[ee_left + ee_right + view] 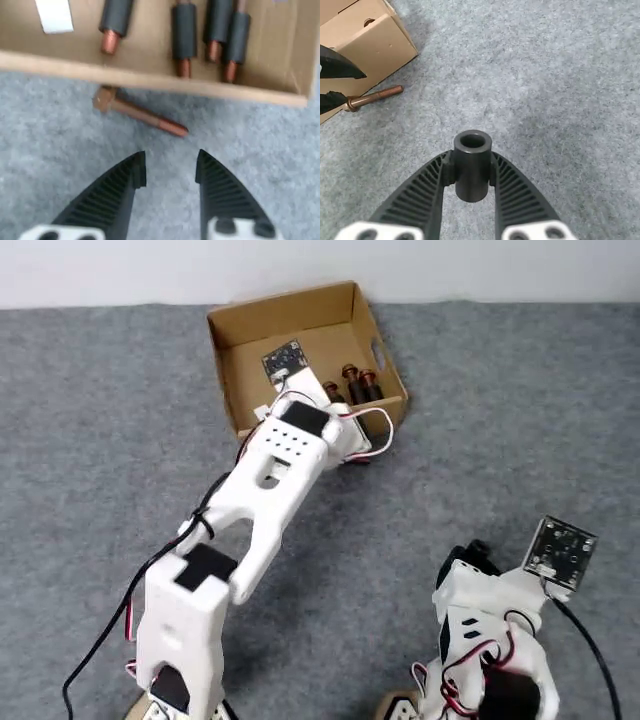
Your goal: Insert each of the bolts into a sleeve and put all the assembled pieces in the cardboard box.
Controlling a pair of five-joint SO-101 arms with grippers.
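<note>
A loose copper bolt [137, 112] lies on the grey carpet just outside the front wall of the cardboard box [150, 82]. My left gripper [170, 167] hovers open a short way from the bolt, nothing between its fingers. Several bolts in black sleeves [184, 37] lie inside the box, also seen from above as assembled pieces [350, 385]. My right gripper [471, 162] is shut on a black sleeve [472, 150], held with its bore facing up and away. From there the bolt [372, 97] lies beside the box [365, 45], with the left gripper's black fingers [335, 67] next to it.
The box [280, 300] stands at the back of the table near a white wall. The left arm [270, 480] stretches diagonally to the box's front edge. The right arm [490, 640] sits at the near right. Grey carpet [480, 440] lies between them.
</note>
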